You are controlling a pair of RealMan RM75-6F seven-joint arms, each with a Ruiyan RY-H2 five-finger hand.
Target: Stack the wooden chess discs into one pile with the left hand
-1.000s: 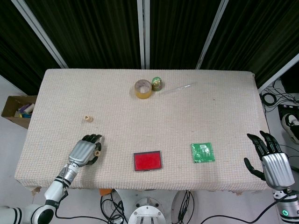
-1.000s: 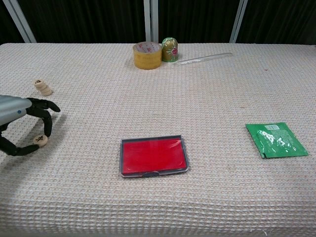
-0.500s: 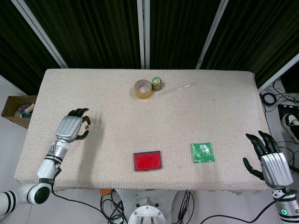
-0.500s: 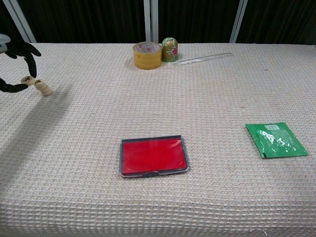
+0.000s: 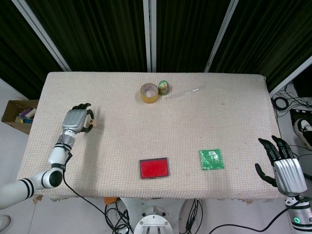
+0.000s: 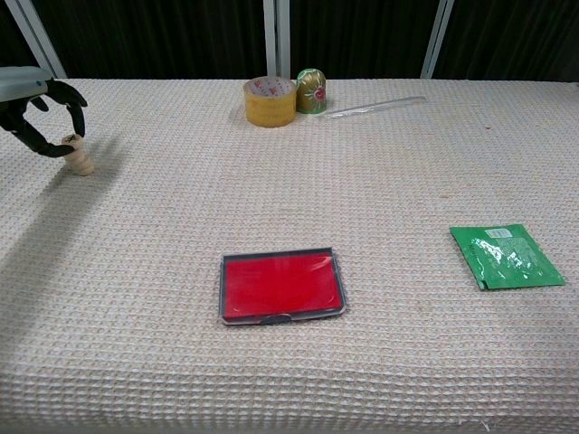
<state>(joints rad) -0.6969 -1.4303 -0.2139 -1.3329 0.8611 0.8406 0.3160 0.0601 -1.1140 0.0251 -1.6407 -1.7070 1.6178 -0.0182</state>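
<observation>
Dark curtains hang behind a table [image 5: 219,92] covered in a beige woven cloth. Near its left edge stands the pile of wooden chess discs [image 6: 81,161], upright. The left hand [image 5: 75,122] sits right at the pile, its dark fingers [image 6: 76,98] curled around the top disc [image 6: 70,138]; whether they grip that disc or only touch it cannot be told from either view. At the far middle of the table a roll of yellow tape [image 6: 270,101] lies just beside a small green and gold figure [image 6: 312,90], with a clear plastic strip [image 6: 375,107] to their right. A red tray with a dark rim [image 6: 281,286] lies near the front edge, and a green packet [image 6: 505,256] lies well to its right. The right hand [image 5: 283,167] hangs off the table's right front corner, fingers spread and holding nothing.
</observation>
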